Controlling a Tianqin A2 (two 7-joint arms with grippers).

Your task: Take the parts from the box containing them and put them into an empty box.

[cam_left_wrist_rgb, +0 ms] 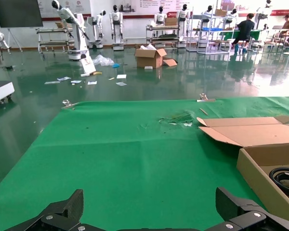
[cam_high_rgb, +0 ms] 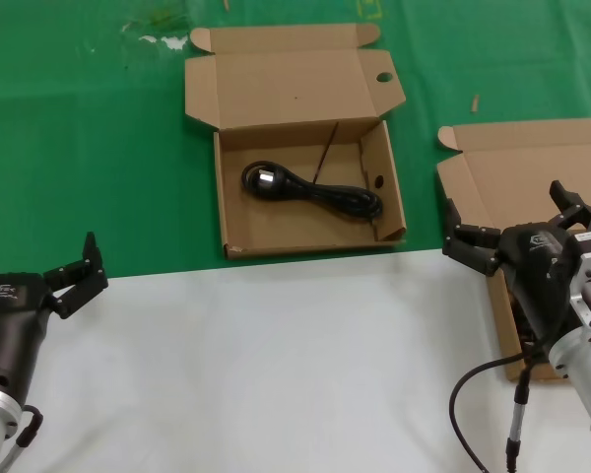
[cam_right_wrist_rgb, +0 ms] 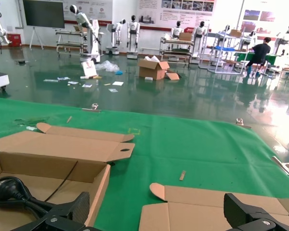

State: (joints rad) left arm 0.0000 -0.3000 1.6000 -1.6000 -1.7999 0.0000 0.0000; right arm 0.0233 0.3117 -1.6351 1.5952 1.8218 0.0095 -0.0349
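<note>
The box with round holes (cam_high_rgb: 305,212) stands open at the table's middle back. One black coiled cord (cam_high_rgb: 310,189) with a pale plug face lies in it. The cord also shows in the left wrist view (cam_left_wrist_rgb: 286,178) and the right wrist view (cam_right_wrist_rgb: 9,190). The box without visible holes (cam_high_rgb: 532,168) stands open at the right. My right gripper (cam_high_rgb: 517,219) is open and empty above this box and hides most of its inside. Its lid shows between my right fingertips (cam_right_wrist_rgb: 236,206). My left gripper (cam_high_rgb: 87,268) is open and empty at the near left, away from both boxes.
A green cloth (cam_high_rgb: 79,148) covers the far half of the table and a white surface (cam_high_rgb: 276,365) the near half. A black cable (cam_high_rgb: 517,414) hangs by my right arm. Small scraps (cam_high_rgb: 475,102) lie on the cloth.
</note>
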